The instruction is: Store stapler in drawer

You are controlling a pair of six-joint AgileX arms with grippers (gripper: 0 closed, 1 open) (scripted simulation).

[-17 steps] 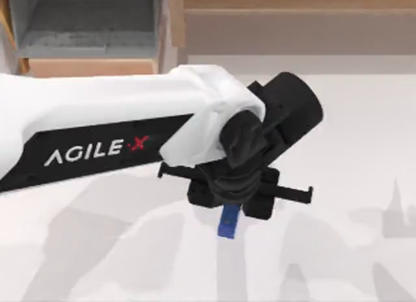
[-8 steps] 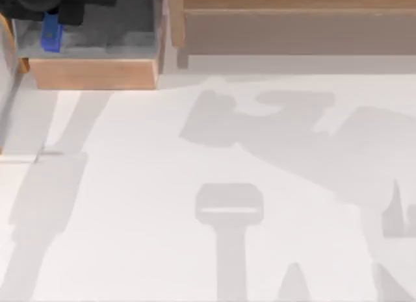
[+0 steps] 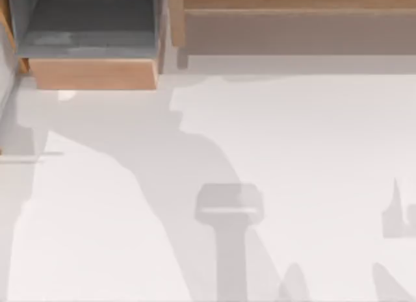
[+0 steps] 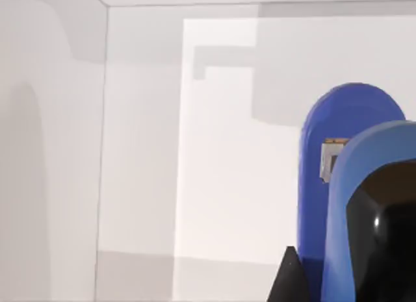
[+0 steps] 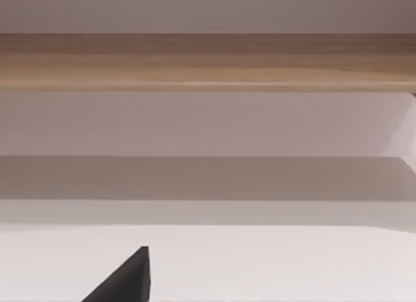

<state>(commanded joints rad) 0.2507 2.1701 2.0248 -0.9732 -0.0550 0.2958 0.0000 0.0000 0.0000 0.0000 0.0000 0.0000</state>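
The stapler is blue with a glossy black rounded end and looms close in the left wrist view. My left gripper is shut on it, with one black fingertip showing beside it. Pale grey walls stand behind the stapler. In the top view the drawer stands pulled out at the far left, its grey inside bare behind its light tan front panel. A black part of my right gripper shows low in the right wrist view, above the white table.
The wider brown wooden shelf unit runs along the table's far edge to the right of the drawer, and its wooden front faces the right wrist camera. Arm shadows lie across the white table.
My left arm carried the stapler from the middle of the table to above the drawer at the far left, then passed out of the top view's upper left corner.
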